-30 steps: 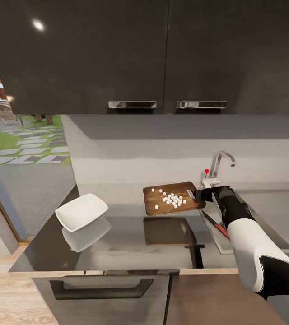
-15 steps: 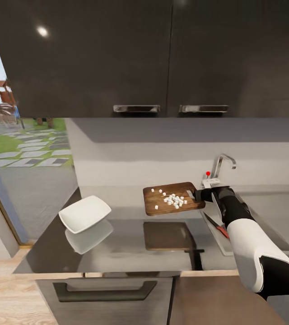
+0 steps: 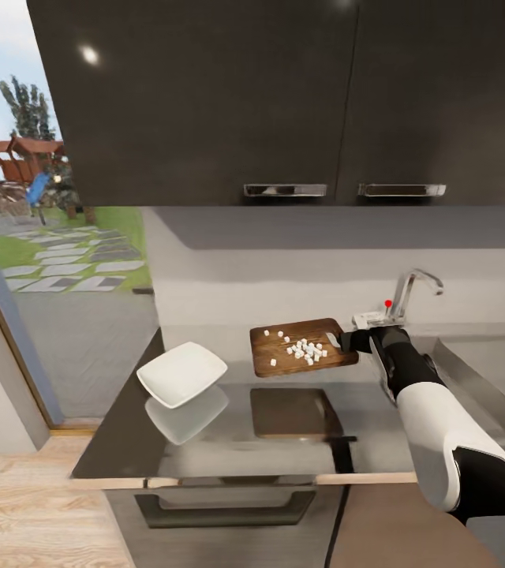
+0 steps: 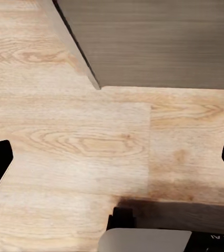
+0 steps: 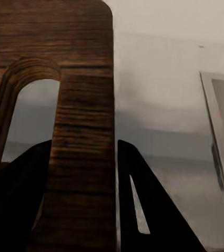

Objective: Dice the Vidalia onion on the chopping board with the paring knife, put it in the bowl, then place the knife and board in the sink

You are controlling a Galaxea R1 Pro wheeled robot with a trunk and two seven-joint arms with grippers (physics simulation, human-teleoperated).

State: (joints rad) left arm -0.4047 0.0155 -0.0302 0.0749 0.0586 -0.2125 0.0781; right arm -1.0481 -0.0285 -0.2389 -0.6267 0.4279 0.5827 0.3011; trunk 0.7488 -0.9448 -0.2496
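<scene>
Chopping board: dark-grained brown wood, matt. Countertop: glossy grey, mirror-reflective. Bowl: smooth white, glazed look. Faucet and upper cabinet handles: polished metal. Floor: light wood planks, matt.

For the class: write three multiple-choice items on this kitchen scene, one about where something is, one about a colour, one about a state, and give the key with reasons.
1. Where is the bowl?
A. on the countertop, left of the chopping board
B. in the sink
C. on the floor

2. What colour are the diced onion pieces?
A. red
B. white
C. green

3. How is the chopping board held?
A. flat on the countertop
B. standing in the sink
C. lifted above the countertop in the right gripper

Key: 1 A, it sits on the glossy slab; 2 B, small white cubes lie on the board; 3 C, the board's reflection lies below it and the fingers straddle its handle.
</scene>
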